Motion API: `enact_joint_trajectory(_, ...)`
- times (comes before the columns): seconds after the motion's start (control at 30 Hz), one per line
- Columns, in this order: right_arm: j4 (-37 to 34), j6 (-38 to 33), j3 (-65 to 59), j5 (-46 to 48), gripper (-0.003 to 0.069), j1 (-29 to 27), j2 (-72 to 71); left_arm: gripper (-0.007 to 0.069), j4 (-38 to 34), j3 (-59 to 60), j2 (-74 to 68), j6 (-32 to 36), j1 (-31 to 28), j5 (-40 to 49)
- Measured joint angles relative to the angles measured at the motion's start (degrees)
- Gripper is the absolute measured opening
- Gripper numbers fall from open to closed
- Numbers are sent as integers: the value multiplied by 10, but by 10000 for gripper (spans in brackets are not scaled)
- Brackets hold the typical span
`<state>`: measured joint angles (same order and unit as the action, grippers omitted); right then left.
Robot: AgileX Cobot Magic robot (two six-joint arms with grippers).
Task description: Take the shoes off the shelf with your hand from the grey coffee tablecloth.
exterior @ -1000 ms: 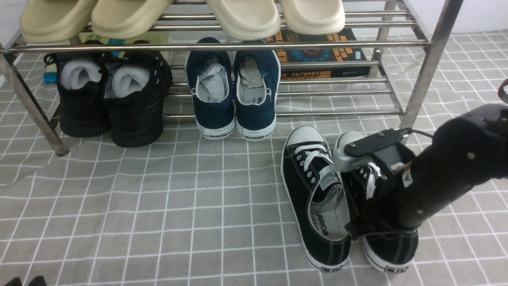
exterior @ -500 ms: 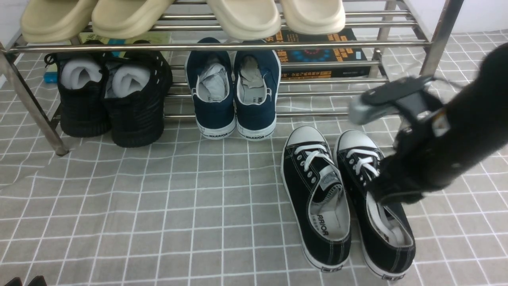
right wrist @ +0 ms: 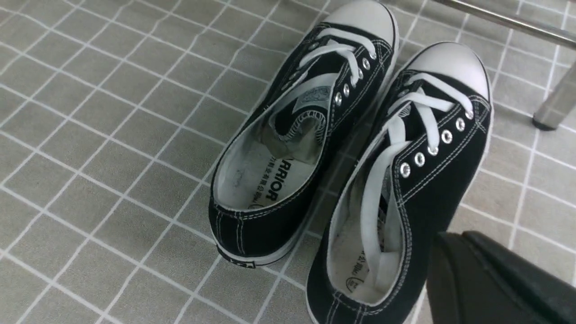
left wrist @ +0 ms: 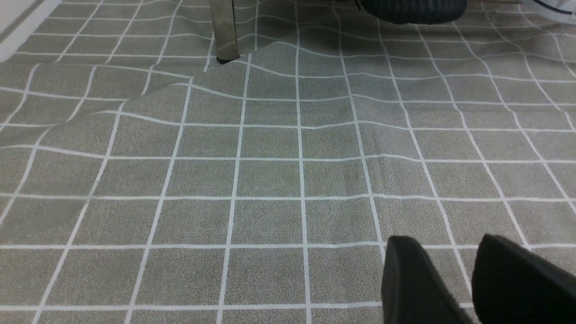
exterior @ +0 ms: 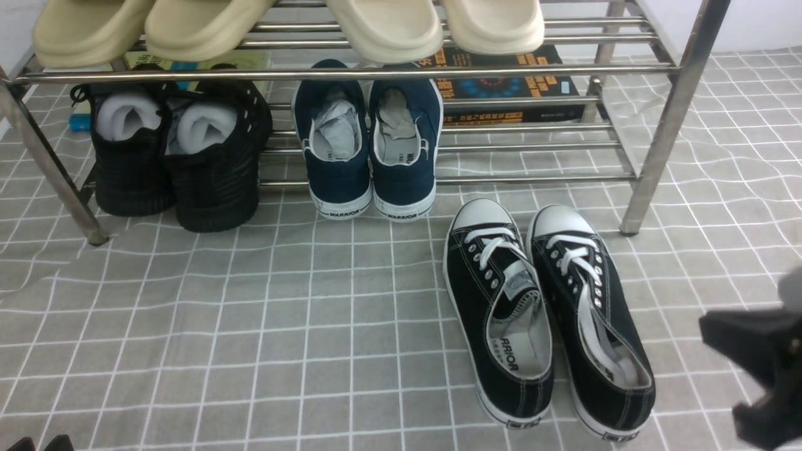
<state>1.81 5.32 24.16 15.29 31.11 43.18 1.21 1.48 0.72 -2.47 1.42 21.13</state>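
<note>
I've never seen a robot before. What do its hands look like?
The left gripper shows two dark grey, tapering jaws with blunt, rounded tips. The right gripper looks much the same, dark and tapering; behind its jaws the front view shows a blurred black body with a grey part.

Shoe display, metal rack (exterior: pixel 664 131), paired shoes (exterior: pixel 498 307)

Right end effector (right wrist: pixel 454 236) shut, right arm (exterior: pixel 777 369) blurred
</note>
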Motion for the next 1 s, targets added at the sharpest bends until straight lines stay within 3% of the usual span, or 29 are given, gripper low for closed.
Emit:
enact_joint_trajectory(0.23,2,0,-67,-106,-13,0,-27,239,0,0,0,0,0,0)
enact_joint_trajectory(0.83,3,-8,-83,-78,-5,-1,-55,239,0,0,0,0,0,0)
enact_joint_trajectory(0.93,1,-23,-96,-65,-3,-15,-97,239,0,0,0,0,0,0)
enact_joint_trajectory(1.0,-3,-35,-133,-48,0,-63,-172,239,0,0,0,0,0,0)
